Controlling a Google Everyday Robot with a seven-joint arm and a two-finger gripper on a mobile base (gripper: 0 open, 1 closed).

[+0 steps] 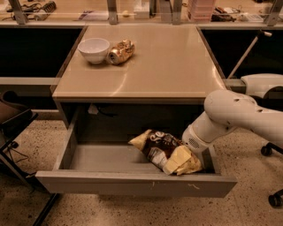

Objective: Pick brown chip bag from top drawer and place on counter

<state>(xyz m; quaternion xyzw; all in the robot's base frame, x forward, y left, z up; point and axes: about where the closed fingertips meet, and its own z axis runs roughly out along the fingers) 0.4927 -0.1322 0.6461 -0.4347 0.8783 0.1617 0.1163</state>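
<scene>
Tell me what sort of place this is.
Likely a lab or office workroom: a counter with a metal drawer, a cluttered shelf behind, chair casters on speckled floor. The gripper is down in the drawer by the chip bag.

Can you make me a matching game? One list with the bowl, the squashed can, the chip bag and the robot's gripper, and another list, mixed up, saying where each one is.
Things:
1. white round bowl
2. crushed golden can
3. crinkled brown foil chip bag
4. robot's gripper

Places:
A. lying in the open grey metal top drawer, right half
B. down at the drawer's right end, by the bag
C. upright on the glossy beige counter, back left
D. on its side on the counter, next to the bowl

Pairs: 1-C, 2-D, 3-A, 4-B.
</scene>
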